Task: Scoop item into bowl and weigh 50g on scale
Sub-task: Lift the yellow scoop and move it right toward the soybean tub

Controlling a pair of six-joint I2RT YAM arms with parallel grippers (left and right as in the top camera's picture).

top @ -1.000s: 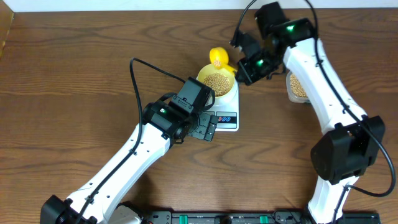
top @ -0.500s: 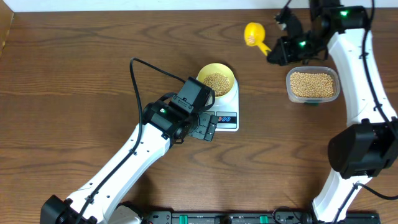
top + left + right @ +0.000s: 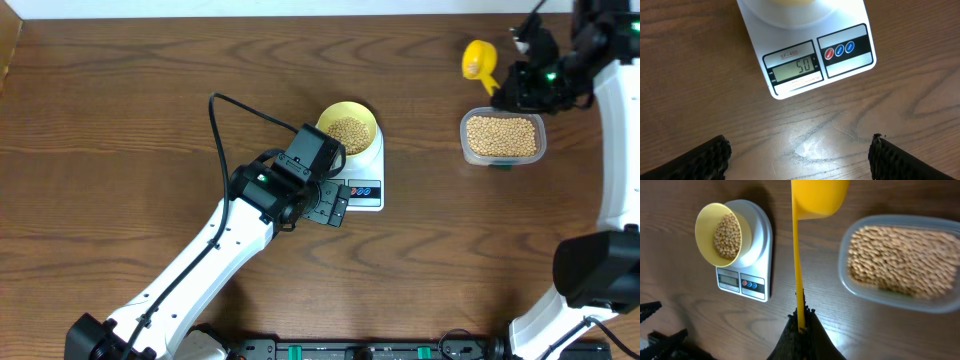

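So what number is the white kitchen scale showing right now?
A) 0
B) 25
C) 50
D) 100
C: in the left wrist view the scale shows 50 on its display, and the overhead view shows the pale-yellow bowl of beans sitting on it.

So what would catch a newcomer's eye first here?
The pale-yellow bowl of beans sits on the white scale mid-table, and its display reads 50. At the far right, the right fingers pinch a bright yellow scoop by its handle, beside a clear tub of more beans.
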